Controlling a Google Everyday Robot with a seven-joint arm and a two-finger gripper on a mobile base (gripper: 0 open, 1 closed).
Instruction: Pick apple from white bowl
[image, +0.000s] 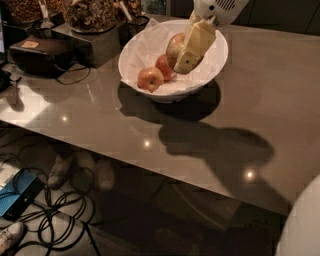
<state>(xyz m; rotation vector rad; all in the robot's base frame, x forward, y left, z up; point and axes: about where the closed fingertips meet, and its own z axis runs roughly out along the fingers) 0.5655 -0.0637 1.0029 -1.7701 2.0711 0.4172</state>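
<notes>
Half the apple (173, 46) behind gripper (186, 59), within white bowl (220, 56).

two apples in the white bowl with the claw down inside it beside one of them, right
No, the camera view shows three apples in the white bowl, not two: the pale apple, a red apple and an orange-red apple. The claw is above it beside the pale apple.
</notes>
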